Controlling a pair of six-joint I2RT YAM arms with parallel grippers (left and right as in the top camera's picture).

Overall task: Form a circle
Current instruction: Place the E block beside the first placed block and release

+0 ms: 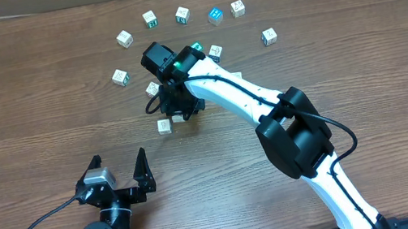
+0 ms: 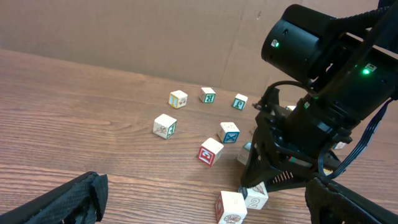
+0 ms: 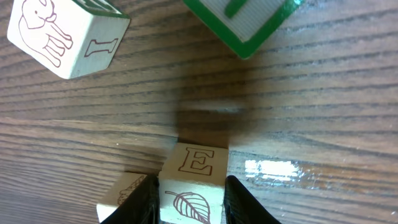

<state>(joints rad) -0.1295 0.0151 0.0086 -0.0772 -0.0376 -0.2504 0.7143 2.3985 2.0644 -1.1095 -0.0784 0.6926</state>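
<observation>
Wooden leaf-printed cube (image 3: 198, 163) sits pinched in right pincer (image 3: 191, 202); left pincer (image 1: 119, 161) spread wide.

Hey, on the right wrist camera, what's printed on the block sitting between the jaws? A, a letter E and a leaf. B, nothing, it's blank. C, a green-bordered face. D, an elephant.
A: the block between the jaws of the right gripper shows a letter E on one face and a leaf on the face below it.
</observation>
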